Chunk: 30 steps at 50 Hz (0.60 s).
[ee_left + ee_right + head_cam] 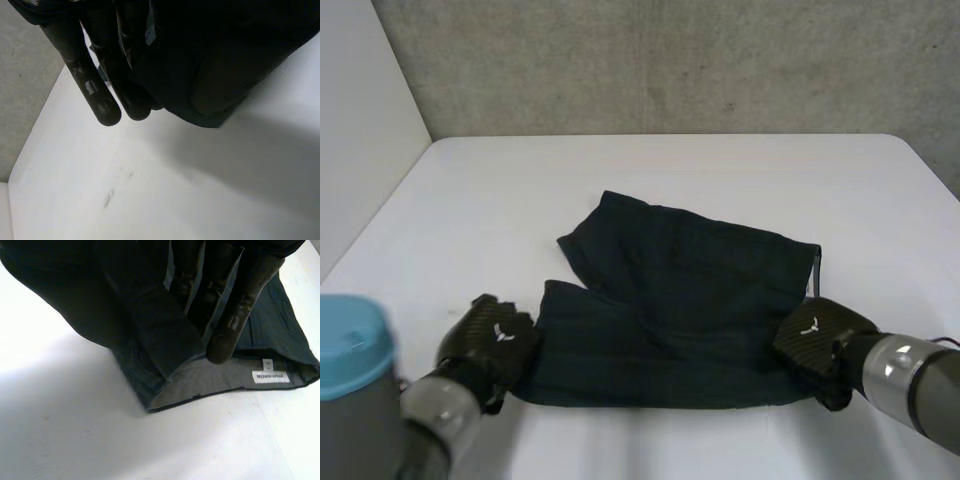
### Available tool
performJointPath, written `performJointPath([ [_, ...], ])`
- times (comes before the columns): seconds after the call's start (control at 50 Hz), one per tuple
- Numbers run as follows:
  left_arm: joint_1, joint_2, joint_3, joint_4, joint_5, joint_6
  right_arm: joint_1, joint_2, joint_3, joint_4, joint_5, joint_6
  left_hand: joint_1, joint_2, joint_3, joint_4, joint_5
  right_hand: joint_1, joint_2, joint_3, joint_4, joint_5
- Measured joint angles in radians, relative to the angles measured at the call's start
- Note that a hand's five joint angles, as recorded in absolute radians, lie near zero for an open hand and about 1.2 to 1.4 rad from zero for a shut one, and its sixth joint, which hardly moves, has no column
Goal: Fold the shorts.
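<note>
The white table [670, 170] filled the frame. The dark shorts [690, 310] lay flat at its centre, waistband toward the right, legs toward the left. The left hand [490, 340], at lower left, pinched the near leg's hem corner, with cloth bunched against its straight fingers [107, 105]. The right hand [815, 340], at lower right, gripped the waistband's near corner between fingers and thumb, turning its grey lining up. A small white label [270, 376] lay just beyond those fingertips.

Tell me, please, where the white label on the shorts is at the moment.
In the right wrist view, the white label sits on the dark shorts' grey inner waistband, just beyond the right hand.
</note>
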Motion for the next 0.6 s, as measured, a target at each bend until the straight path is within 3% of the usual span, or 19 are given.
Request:
performJointPath([
  [0.14, 0.003, -0.251, 0.206, 0.131, -0.012, 0.003, 0.042, 0.165, -0.139, -0.101, 0.08, 0.022, 0.0, 0.0, 0.0, 0.0, 0.0, 0.0, 0.0, 0.0, 0.0, 0.0],
  [0.3, 0.059, -0.404, 0.635, 0.262, -0.006, 0.077, 0.093, 0.274, -0.551, -0.259, 0.199, 0.025, 0.0, 0.0, 0.0, 0.0, 0.0, 0.0, 0.0, 0.0, 0.0, 0.0],
  [0.42, 0.086, -0.396, 0.966, 0.53, 0.0, 0.136, 0.099, 0.268, -0.9, -0.52, 0.176, 0.035, 0.0, 0.0, 0.001, 0.001, 0.0, 0.0, 0.0, 0.0, 0.0, 0.0],
  [0.52, 0.094, -0.368, 1.059, 0.715, 0.011, 0.121, 0.102, 0.253, -0.984, -0.699, 0.126, 0.052, 0.0, 0.0, 0.001, 0.001, 0.0, 0.0, 0.0, 0.0, 0.0, 0.0],
  [0.6, 0.104, -0.349, 1.043, 0.755, 0.018, 0.068, 0.105, 0.252, -0.962, -0.731, 0.121, 0.059, 0.0, 0.0, 0.001, 0.001, 0.0, 0.0, 0.0, 0.0, 0.0, 0.0],
])
